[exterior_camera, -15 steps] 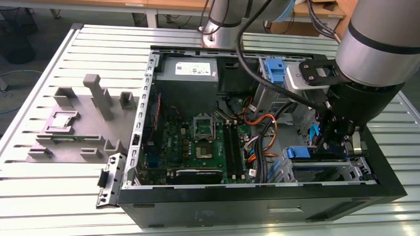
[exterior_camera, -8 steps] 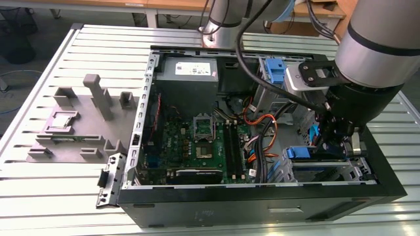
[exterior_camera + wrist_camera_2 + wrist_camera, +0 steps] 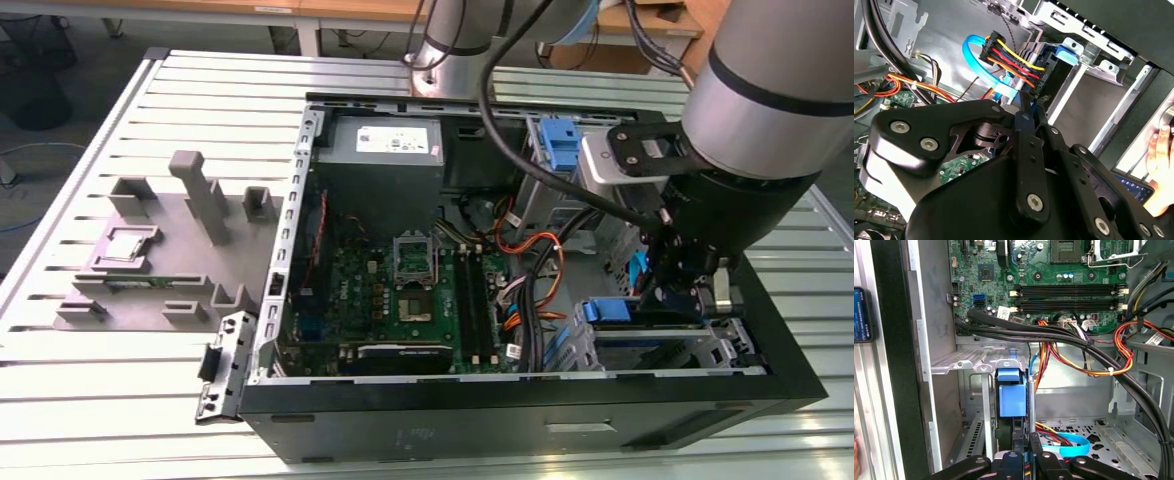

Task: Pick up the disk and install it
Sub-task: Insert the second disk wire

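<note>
The disk (image 3: 1010, 401) stands on edge in the metal drive cage (image 3: 961, 361) at the front corner of the open computer case (image 3: 534, 400). In the first wrist view I see its blue bracket and a thin silver side. My gripper (image 3: 1024, 456) reaches down onto it, with the fingers (image 3: 1030, 131) drawn close together on its blue edge. In the exterior view the gripper (image 3: 674, 300) hangs over the blue bracket of the disk (image 3: 617, 310) at that view's right. A light blue data cable (image 3: 974, 60) and a bundle of coloured power wires (image 3: 1014, 57) run close to the fingertips.
The motherboard (image 3: 400, 290) fills the case floor, with a grey power supply (image 3: 384, 145) and a tall blue latch piece (image 3: 561, 140) at the back. Thick black cables (image 3: 1054, 337) cross above the cage. A grey fixture (image 3: 160, 250) sits at the exterior view's left. A hand (image 3: 1160, 150) is near a phone (image 3: 1134, 186) beside the case.
</note>
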Robot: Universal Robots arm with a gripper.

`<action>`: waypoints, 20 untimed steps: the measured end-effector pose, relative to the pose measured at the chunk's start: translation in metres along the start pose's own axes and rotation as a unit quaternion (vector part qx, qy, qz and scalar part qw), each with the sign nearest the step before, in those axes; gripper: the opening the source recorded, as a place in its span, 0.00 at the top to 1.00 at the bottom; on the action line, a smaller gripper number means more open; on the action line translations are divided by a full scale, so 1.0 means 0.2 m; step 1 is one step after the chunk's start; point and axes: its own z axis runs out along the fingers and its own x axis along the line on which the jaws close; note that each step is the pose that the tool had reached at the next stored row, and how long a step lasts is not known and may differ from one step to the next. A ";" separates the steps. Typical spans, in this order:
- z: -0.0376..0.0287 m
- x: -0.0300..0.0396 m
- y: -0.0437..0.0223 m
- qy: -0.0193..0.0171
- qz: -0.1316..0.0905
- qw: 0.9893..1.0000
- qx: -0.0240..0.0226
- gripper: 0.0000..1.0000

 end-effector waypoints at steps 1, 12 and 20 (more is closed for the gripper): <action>0.000 0.001 0.000 0.000 0.000 1.000 0.000 0.84; 0.007 0.010 0.001 0.000 -0.001 1.000 0.000 0.84; 0.029 0.018 0.004 -0.001 -0.001 1.000 0.000 0.84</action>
